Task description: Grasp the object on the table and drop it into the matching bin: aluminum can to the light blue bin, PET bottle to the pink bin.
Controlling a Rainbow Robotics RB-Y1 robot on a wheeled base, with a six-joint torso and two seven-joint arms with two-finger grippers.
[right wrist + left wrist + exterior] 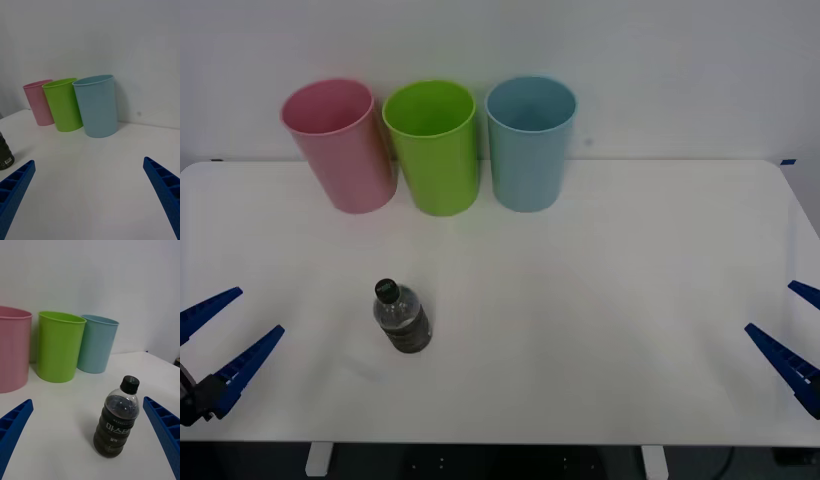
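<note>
A small clear PET bottle (401, 317) with a black cap and dark lower body stands upright on the white table (580, 300), left of centre. The left wrist view has the bottle (117, 420) close ahead. My left gripper (225, 340) hangs open at the table's front left, a short way from the bottle. At the front right edge my right gripper (792, 330) is open with nothing in it. The pink bin (340, 145) and the light blue bin (530, 142) stand at the back. The bottle's base (4, 153) shows at the edge of the right wrist view.
A lime green bin (434, 147) stands between the pink and light blue ones, all three close together along the back wall. Bare tabletop spreads between the bottle and the bins and over the whole right half.
</note>
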